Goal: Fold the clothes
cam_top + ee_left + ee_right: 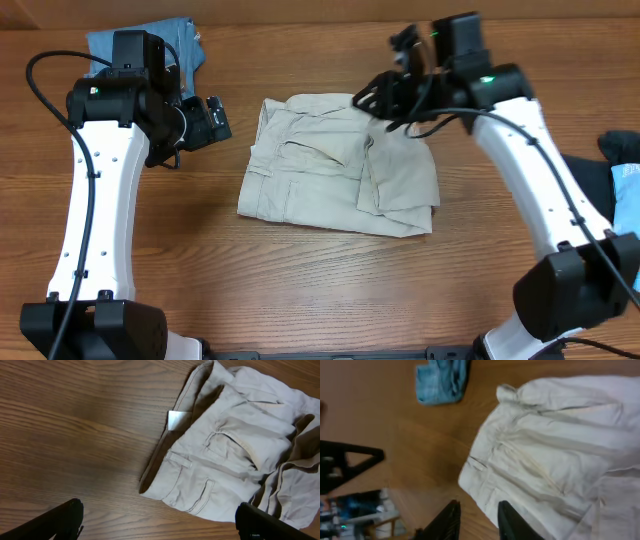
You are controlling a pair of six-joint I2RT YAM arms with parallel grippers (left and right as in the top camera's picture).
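Middle of the table (180,260): the cream-beige shorts (340,165) lie in a loose, partly doubled heap between my two arms. The waistband edge is turned toward my left arm. Rumpled layers are lapped over one another on the side nearer my right arm.

Left end effector (210,120): it sits off the upper left corner of the shorts, clear of the cloth. The left wrist view shows its fingers (60,520) at the two bottom corners, spread as wide as they go, with nothing between them but bare wood and the near edge of the shorts (235,450). A small white label (176,420) shows inside the waistband, and a back pocket faces up.

Right end effector (385,95): it is over the far right corner of the shorts. The right wrist view shows the two fingers (445,520) parted by only a narrow gap, with table wood visible through it and no cloth pinched. That view is soft, so whether the tips brush the fabric I cannot tell.

Other garments: a blue denim piece (180,40) is at the far left corner behind my left arm. Dark and light-blue pieces (625,170) are at the right edge. Both lie well apart from the shorts.
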